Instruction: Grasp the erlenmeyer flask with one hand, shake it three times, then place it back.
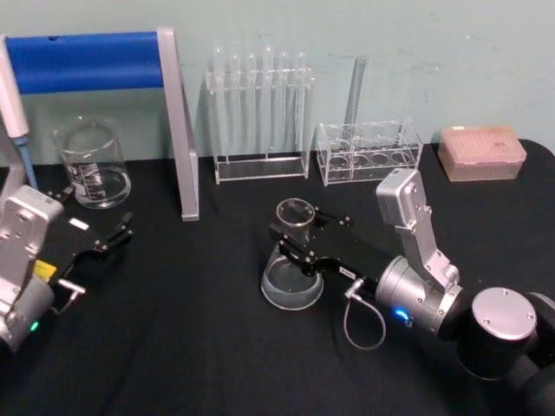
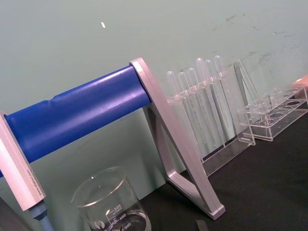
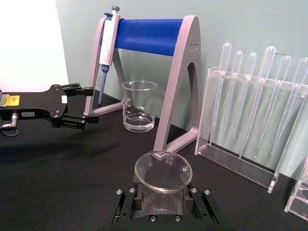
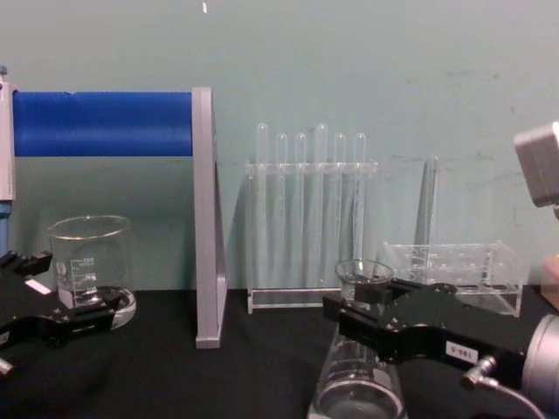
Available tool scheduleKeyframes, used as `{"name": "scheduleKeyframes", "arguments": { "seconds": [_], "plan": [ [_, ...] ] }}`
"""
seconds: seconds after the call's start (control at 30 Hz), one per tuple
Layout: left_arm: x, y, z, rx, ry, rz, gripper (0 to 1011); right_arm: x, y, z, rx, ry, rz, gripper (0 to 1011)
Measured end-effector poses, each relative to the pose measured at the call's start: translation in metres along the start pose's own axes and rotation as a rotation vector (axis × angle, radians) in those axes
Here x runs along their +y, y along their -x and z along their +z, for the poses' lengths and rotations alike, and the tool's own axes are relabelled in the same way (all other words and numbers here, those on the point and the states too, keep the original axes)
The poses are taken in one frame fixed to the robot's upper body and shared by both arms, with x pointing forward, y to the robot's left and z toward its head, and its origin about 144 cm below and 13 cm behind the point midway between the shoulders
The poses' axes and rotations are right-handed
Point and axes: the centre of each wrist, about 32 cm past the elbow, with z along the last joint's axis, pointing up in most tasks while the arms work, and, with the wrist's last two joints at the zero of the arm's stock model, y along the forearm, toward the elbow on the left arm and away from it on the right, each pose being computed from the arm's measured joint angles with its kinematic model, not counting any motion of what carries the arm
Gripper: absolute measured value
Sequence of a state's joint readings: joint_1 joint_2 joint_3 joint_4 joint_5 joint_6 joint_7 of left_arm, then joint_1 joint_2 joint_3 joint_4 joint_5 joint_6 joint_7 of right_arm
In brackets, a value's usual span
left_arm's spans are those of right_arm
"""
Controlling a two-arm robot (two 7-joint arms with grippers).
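Note:
The clear erlenmeyer flask (image 1: 291, 282) stands upright near the middle of the black table, its base seemingly on the cloth. My right gripper (image 1: 297, 228) reaches in from the right and is shut on the flask's narrow neck just under the flared rim. In the right wrist view the flask's rim (image 3: 162, 171) sits between the two black fingers (image 3: 126, 203). The chest view shows the flask (image 4: 356, 388) low at the right, with the right gripper (image 4: 365, 307) clamped across its neck. My left gripper (image 1: 97, 217) rests open at the far left, beside the beaker, holding nothing.
A glass beaker (image 1: 90, 162) stands back left under a grey stand with a blue bar (image 1: 87, 61) holding a pipette. Behind the flask are a rack of test tubes (image 1: 260, 113), a clear tube rack (image 1: 368, 152) and a pink tip box (image 1: 482, 152).

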State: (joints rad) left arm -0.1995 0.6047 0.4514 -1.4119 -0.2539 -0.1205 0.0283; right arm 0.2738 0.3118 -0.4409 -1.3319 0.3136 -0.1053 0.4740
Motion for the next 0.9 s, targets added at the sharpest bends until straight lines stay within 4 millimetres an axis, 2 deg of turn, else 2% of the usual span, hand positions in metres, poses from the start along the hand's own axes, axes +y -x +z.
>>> {"name": "scheduleKeyframes", "arguments": {
  "seconds": [0.17,0.4,0.73,0.9],
  "plan": [
    [0.000,0.000,0.000,0.000,0.000,0.000,1001,0.000,0.000,0.001,0.003,0.001,-0.003,450],
    [0.000,0.000,0.000,0.000,0.000,0.000,1001,-0.001,-0.003,0.014,0.003,-0.010,-0.029,450],
    [0.000,0.000,0.000,0.000,0.000,0.000,1001,-0.002,-0.008,0.048,-0.004,-0.054,-0.071,450],
    [0.000,0.000,0.000,0.000,0.000,0.000,1001,-0.001,-0.009,0.058,-0.007,-0.058,-0.087,450]
  ]
}}
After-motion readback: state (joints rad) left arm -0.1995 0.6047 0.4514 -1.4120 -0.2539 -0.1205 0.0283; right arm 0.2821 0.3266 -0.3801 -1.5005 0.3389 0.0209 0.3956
